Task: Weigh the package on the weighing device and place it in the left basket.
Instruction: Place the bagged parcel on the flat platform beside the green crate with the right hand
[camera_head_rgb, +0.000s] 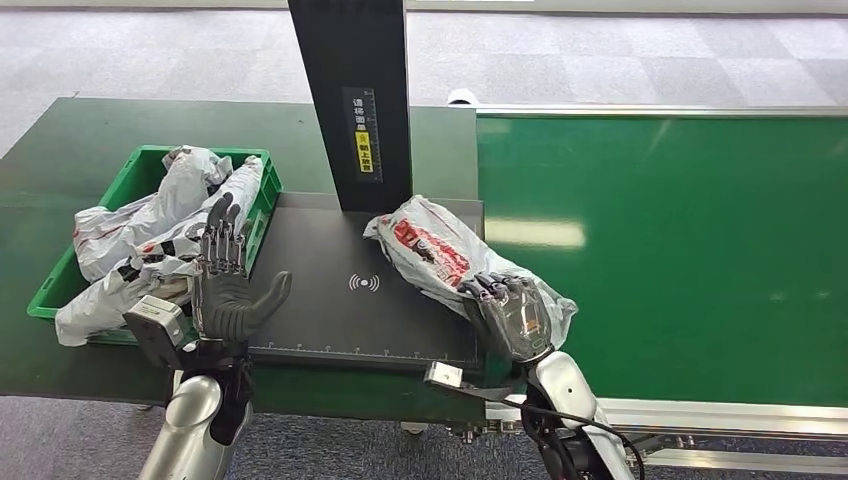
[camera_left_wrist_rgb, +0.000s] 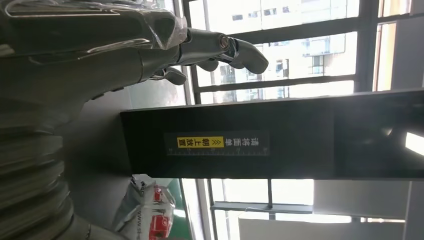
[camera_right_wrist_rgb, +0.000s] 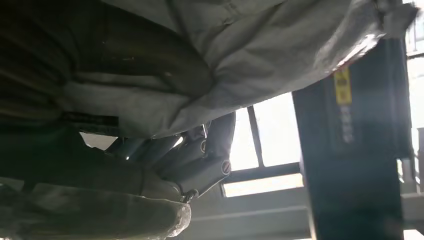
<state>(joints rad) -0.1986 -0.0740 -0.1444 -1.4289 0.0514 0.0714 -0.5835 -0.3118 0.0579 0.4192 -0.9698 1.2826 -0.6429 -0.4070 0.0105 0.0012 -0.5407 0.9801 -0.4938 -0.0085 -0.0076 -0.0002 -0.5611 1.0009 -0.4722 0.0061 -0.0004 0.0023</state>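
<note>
A white plastic package (camera_head_rgb: 440, 255) with a red and white label lies on the right part of the black weighing plate (camera_head_rgb: 330, 295), reaching over its right edge. My right hand (camera_head_rgb: 510, 315) grips the package's near end; in the right wrist view its fingers (camera_right_wrist_rgb: 200, 160) curl around the white wrap (camera_right_wrist_rgb: 240, 65). My left hand (camera_head_rgb: 225, 280) is raised over the plate's left edge, fingers apart and holding nothing; its fingers (camera_left_wrist_rgb: 220, 50) show in the left wrist view, with the package (camera_left_wrist_rgb: 150, 210) beyond. The green basket (camera_head_rgb: 65, 280) sits to the left.
Several white packages (camera_head_rgb: 150, 225) fill the green basket. A black upright post (camera_head_rgb: 355, 100) with a yellow label rises behind the plate. A green conveyor belt (camera_head_rgb: 670, 250) runs to the right. The dark green table (camera_head_rgb: 80, 140) ends near my body.
</note>
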